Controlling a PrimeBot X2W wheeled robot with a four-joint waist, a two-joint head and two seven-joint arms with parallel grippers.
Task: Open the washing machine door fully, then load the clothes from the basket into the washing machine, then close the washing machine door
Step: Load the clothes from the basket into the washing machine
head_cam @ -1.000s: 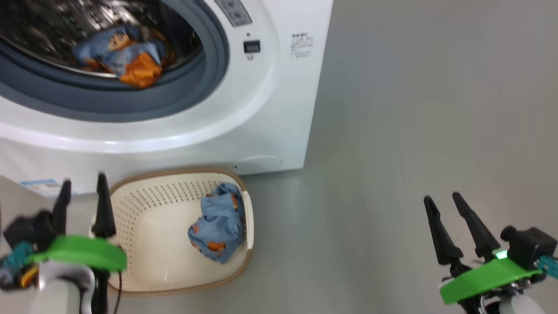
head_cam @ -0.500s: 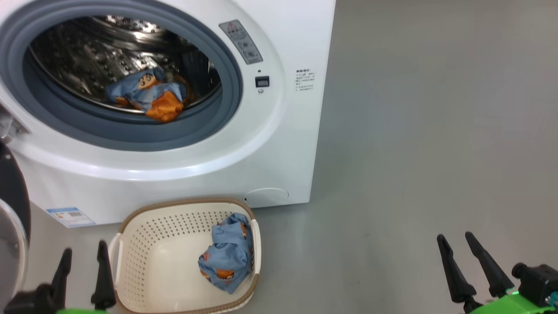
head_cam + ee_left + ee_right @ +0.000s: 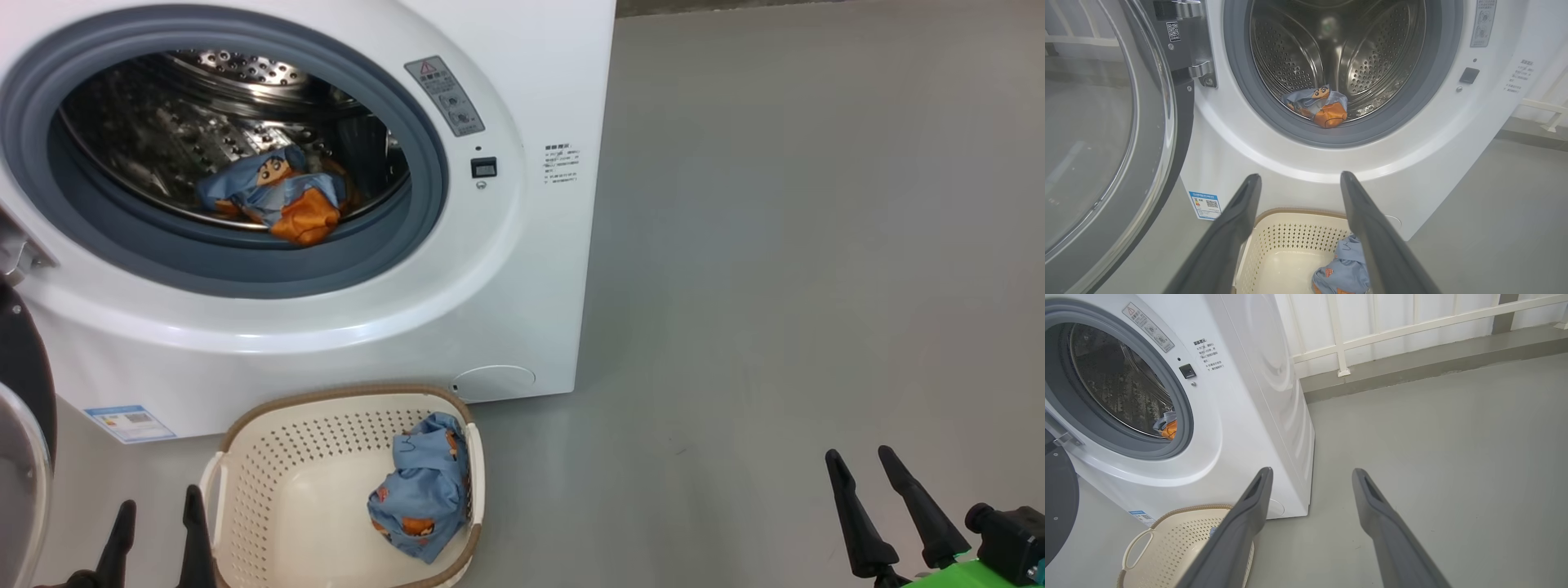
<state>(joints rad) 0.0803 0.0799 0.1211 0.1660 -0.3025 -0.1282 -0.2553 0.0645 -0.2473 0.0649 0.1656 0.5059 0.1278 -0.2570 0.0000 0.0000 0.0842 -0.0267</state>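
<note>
"How did the pincers stand?"
"Both gaped, empty: left pincer [image 3: 157, 500] [image 3: 1300, 176], right pincer [image 3: 859, 453] [image 3: 1311, 470]."
"What lay where?"
"Just right of the left pincer, the basket [image 3: 326, 398] held one bundle [image 3: 420, 490]. Farther ahead, a second bundle [image 3: 273, 196] sat inside the washing machine [image 3: 490, 286], its door [image 3: 1106, 122] swung open."

A low raised kerb of dull grey concrete [image 3: 1412, 363] runs across the back of the scene in the right wrist view. On top of the kerb stands a white-painted railing [image 3: 1336, 335] of slim upright posts joined by one long horizontal bar. The flared foot [image 3: 1344, 371] of its thickest post rests on the kerb's upper face. Behind the kerb rises a pale surface [image 3: 1453, 306], perhaps a wall, too washed out to tell. In front of the kerb spreads a smooth, matt grey floor [image 3: 1453, 457].
</note>
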